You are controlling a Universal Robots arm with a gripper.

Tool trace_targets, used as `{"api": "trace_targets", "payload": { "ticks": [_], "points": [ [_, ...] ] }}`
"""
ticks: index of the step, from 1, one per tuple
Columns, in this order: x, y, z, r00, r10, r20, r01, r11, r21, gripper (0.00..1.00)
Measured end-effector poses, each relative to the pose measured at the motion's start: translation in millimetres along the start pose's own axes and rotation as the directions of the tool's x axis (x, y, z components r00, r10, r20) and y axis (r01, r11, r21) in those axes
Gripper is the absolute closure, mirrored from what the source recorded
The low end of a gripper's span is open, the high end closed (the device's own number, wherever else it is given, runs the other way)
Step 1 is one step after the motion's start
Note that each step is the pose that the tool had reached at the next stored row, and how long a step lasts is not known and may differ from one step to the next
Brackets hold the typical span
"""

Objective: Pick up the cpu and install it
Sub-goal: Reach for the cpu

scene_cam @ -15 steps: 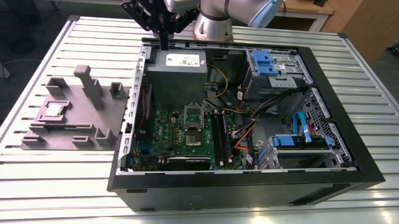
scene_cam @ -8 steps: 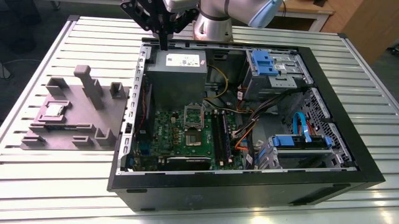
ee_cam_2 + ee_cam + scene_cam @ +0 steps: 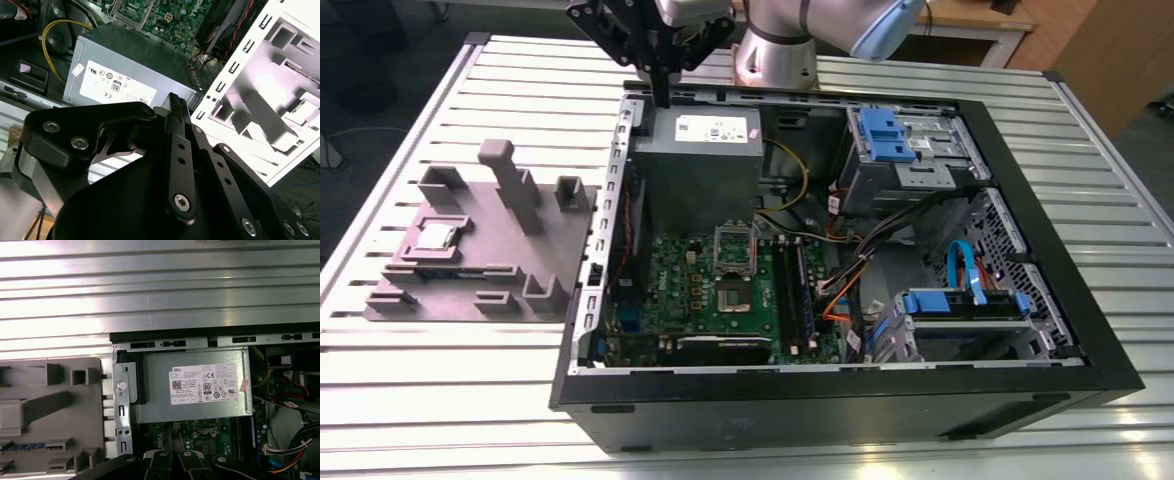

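The cpu [image 3: 438, 236], a small silver square, lies flat in a pocket of the grey plastic tray [image 3: 480, 270] on the exterior view's left, outside the computer case. My gripper [image 3: 663, 98] hangs above the case's far left corner, beside the grey power supply [image 3: 698, 150], well away from the cpu. Its black fingers [image 3: 173, 102] are pressed together and hold nothing. On the green motherboard [image 3: 707, 300] the metal-framed socket [image 3: 732, 247] stands with its cover raised. Both wrist views look down past the finger links [image 3: 175, 460] onto the power supply [image 3: 200, 385].
The open black case [image 3: 854, 400] lies on a slatted metal table [image 3: 454, 400]. Blue drive brackets [image 3: 887, 135] and loose cables [image 3: 854, 270] fill its side on the exterior view's right. Tall posts [image 3: 507, 185] rise from the tray. The case's metal edge [image 3: 120, 405] separates tray and power supply.
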State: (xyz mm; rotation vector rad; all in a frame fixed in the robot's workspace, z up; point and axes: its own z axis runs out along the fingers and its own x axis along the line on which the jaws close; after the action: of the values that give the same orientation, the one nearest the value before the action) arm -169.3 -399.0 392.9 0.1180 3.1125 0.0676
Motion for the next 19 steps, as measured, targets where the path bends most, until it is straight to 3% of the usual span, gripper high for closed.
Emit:
{"api": "trace_targets", "payload": {
  "ticks": [9, 19],
  "points": [
    [5.9, -0.4, 0.0, 1.0, 0.0, 0.0, 0.0, 1.0, 0.0, 0.9],
    [8.0, -0.6, -0.1, 1.0, 0.0, 0.0, 0.0, 1.0, 0.0, 0.9]
  ]
}}
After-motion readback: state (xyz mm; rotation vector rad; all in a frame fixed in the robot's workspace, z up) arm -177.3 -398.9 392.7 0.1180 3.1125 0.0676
